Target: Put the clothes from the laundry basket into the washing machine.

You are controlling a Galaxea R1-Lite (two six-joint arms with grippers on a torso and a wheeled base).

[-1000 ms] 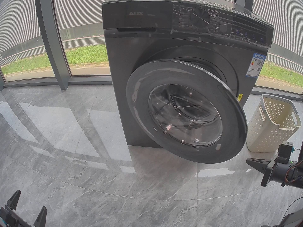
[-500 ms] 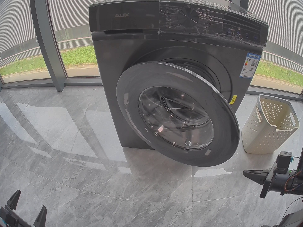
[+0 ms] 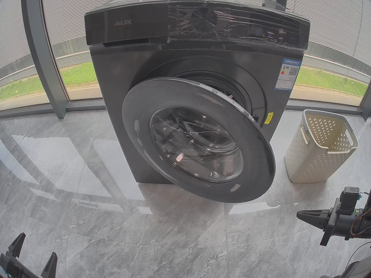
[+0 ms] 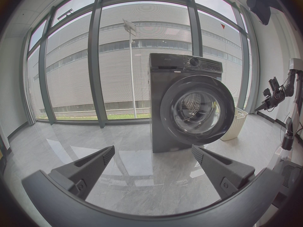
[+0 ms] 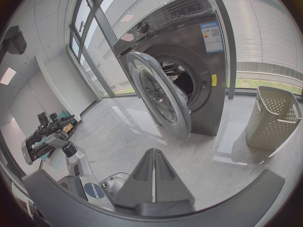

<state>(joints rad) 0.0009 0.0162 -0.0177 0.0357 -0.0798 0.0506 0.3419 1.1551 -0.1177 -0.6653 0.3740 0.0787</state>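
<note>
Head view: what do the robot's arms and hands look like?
Both the left hand and the right hand have matt black, wedge-shaped fingers tapering to points, with ribbed inner pads. Behind the right hand is a black cylindrical wrist carrying a small black box, with red and black cables along it.

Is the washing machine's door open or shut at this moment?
Open. The round dark grey glass-windowed door stands swung out from the grey washing machine, exposing the drum opening behind it.

Bright daylight from the windows (image 3: pixel 73 27) glares off the glossy floor (image 3: pixel 77 166).
</note>
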